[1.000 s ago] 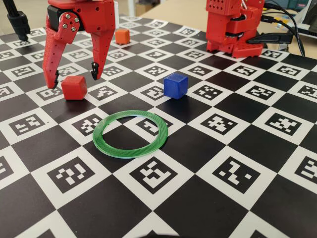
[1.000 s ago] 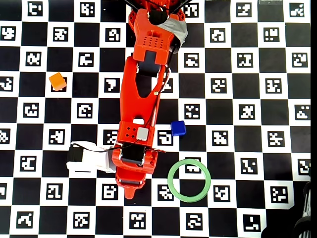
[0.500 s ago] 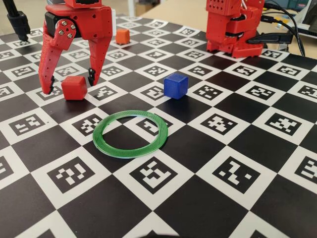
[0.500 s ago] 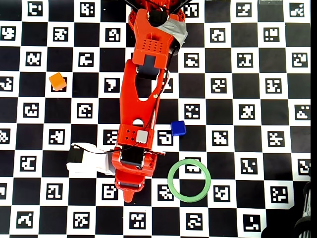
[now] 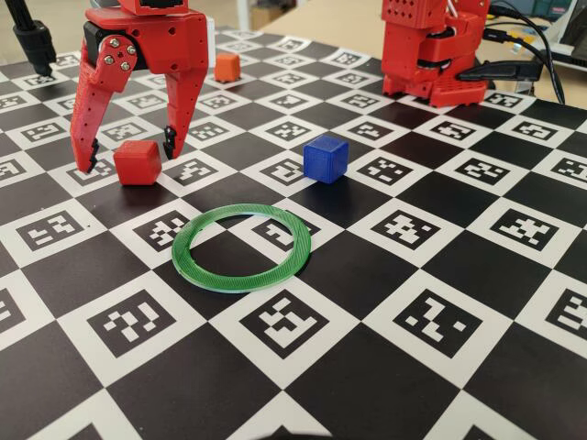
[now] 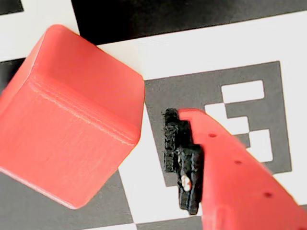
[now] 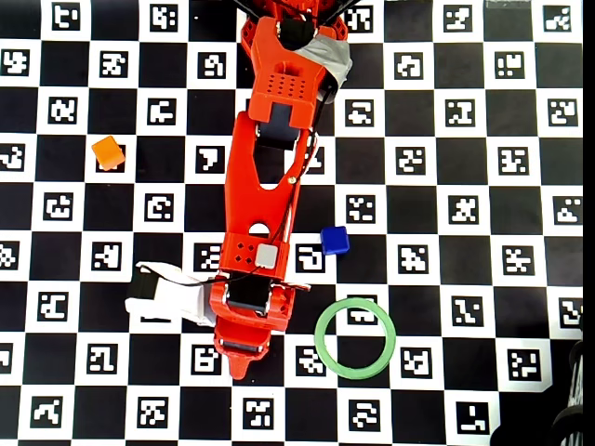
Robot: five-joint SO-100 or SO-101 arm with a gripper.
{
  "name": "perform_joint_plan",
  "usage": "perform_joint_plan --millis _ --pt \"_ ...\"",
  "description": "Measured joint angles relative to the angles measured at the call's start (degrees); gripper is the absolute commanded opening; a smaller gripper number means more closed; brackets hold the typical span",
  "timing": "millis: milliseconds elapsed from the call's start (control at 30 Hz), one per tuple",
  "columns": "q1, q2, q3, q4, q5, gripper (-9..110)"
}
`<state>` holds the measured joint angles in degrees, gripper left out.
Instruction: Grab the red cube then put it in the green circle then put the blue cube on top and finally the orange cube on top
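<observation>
The work surface is a flat board [image 5: 440, 211] printed as a black-and-white checkerboard, with a square coded marker in each white cell; in the fixed view a pale tabletop and dark cables show beyond its far right edge, and the arm's red base [image 5: 431, 50] stands at the far side. In that view the gripper [image 5: 128, 154] hangs at the upper left with its two red fingers spread apart, tips low by the board, and the red cube [image 5: 138, 162] sits on the board between them, closer to the right-hand tip; nothing is clamped. In the wrist view the red cube [image 6: 72, 115] fills the left half, turned so an edge points toward the black-padded fingertip [image 6: 184, 163] at the right, with a sliver of board between them; the other finger is out of that picture. In the overhead view the arm [image 7: 270, 204] covers the red cube completely. The green circle [image 5: 242, 247] lies flat just right of and nearer than the red cube, its centre open over the board. The blue cube [image 5: 326, 159] stands on a white cell just beyond the ring's far right rim, turned corner-on to the fixed camera. The orange cube [image 5: 227, 67] rests far back, well apart from the others, just right of the finger's edge.
</observation>
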<state>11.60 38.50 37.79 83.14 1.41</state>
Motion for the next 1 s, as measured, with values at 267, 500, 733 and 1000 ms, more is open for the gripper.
perform_joint_plan --millis 267,500,733,1000 --pt "0.0 -0.7 0.0 0.0 6.86 41" --pt "0.0 -1.58 0.0 0.0 12.74 43" --pt "0.0 -1.58 0.0 0.0 19.95 43" --pt "0.0 -1.58 -0.18 -0.09 29.27 44"
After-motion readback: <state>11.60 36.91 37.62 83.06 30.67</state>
